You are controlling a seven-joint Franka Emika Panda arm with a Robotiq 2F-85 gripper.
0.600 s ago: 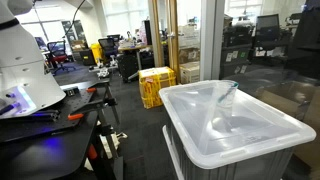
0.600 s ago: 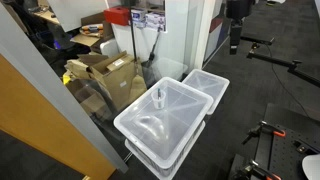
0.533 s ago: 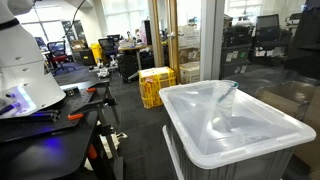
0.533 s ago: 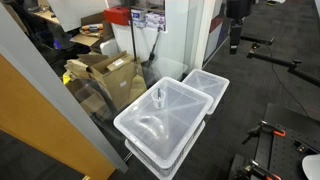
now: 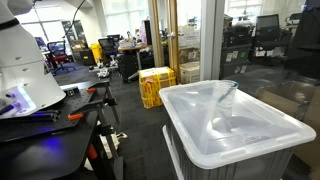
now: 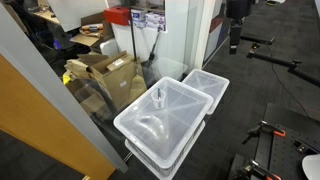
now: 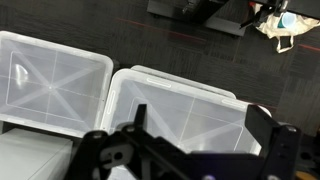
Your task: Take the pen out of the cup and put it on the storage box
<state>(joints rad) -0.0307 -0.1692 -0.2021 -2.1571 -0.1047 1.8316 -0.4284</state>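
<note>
The storage box [image 5: 235, 135] is a large translucent whitish bin with a rimmed lid, also seen from above in an exterior view [image 6: 150, 125]. The clear cup [image 5: 228, 97] stands upright on its lid and shows in both exterior views [image 6: 158, 98]. A thin dark shape in the cup, the pen [image 6: 157, 93], is too small to make out well. In the wrist view my gripper [image 7: 200, 118] is open and empty, high above a bin lid [image 7: 185, 105]. The cup and the pen do not show there.
A second whitish bin [image 6: 207, 85] stands against the storage box; the wrist view shows a bin at the left too [image 7: 50, 80]. A yellow crate [image 5: 157, 86] stands on the floor behind. Cardboard boxes [image 6: 105, 75] and a glass partition lie alongside. A workbench [image 5: 50, 120] is nearby.
</note>
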